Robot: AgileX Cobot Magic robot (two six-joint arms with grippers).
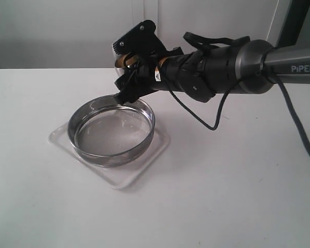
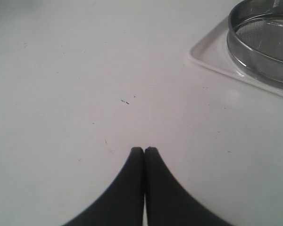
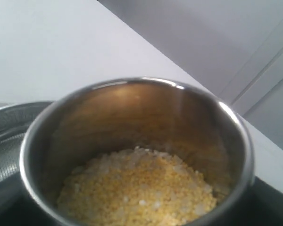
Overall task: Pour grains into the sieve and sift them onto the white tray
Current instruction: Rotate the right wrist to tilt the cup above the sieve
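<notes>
The sieve (image 1: 111, 135), wide with a steel rim and fine mesh, sits on the white tray (image 1: 156, 150). My right gripper (image 1: 132, 64) is shut on a small steel cup (image 1: 125, 61), holding it tilted just above the sieve's far rim. In the right wrist view the cup (image 3: 132, 89) fills the frame, with the yellow and whitish grains (image 3: 141, 188) piled inside it and the sieve (image 3: 4, 141) beneath. My left gripper (image 2: 144, 149) is shut on nothing and hovers over bare table, away from the tray (image 2: 212, 59) and the sieve (image 2: 254, 52).
A white table (image 1: 237, 196) carries everything, with a pale wall behind it. A black cable (image 1: 196, 116) hangs from the right arm down towards the table beside the tray. The left arm does not show in the exterior view.
</notes>
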